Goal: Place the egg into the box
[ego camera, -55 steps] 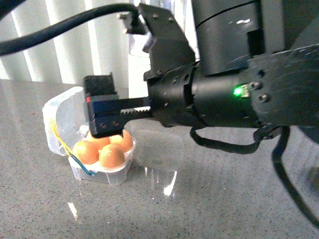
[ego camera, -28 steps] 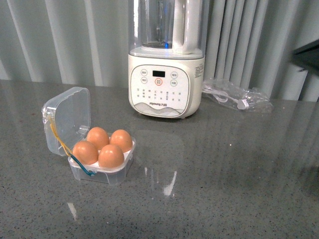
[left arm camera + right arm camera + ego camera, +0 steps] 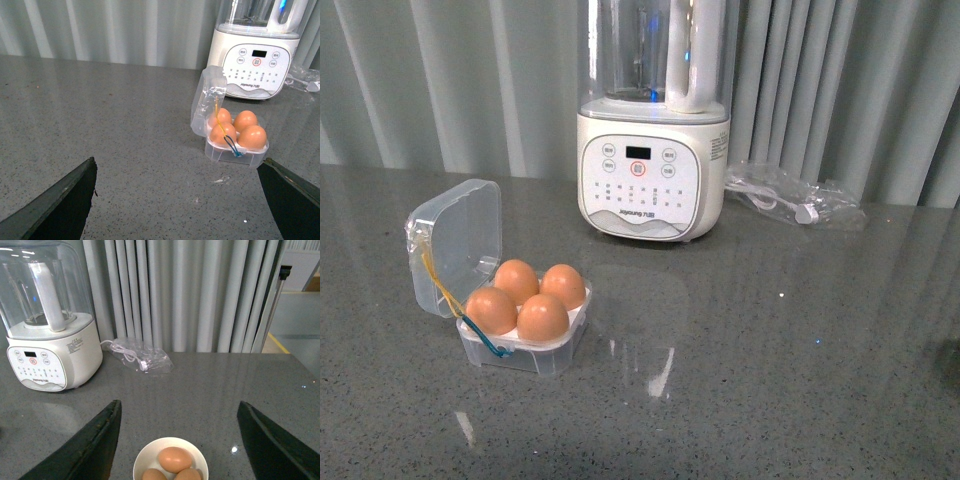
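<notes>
The box (image 3: 525, 347) stands on the grey counter at the left, its clear lid (image 3: 455, 245) open and upright. Several orange-brown eggs (image 3: 542, 317) fill its white tray. It also shows in the left wrist view (image 3: 235, 152), beyond my open, empty left gripper (image 3: 178, 160). In the right wrist view, three more eggs (image 3: 175, 459) lie in a white bowl (image 3: 145, 452) just below my open, empty right gripper (image 3: 179, 402). Neither gripper shows in the front view.
A tall cream blender (image 3: 653, 190) stands behind the box at the back centre. A clear bag with a white cable (image 3: 790, 195) lies to its right. Grey curtains hang behind the counter.
Two seconds ago my right arm filled the front view with its gripper over the box. It has since drawn away to the right and out of view. The box and its eggs have not moved.
</notes>
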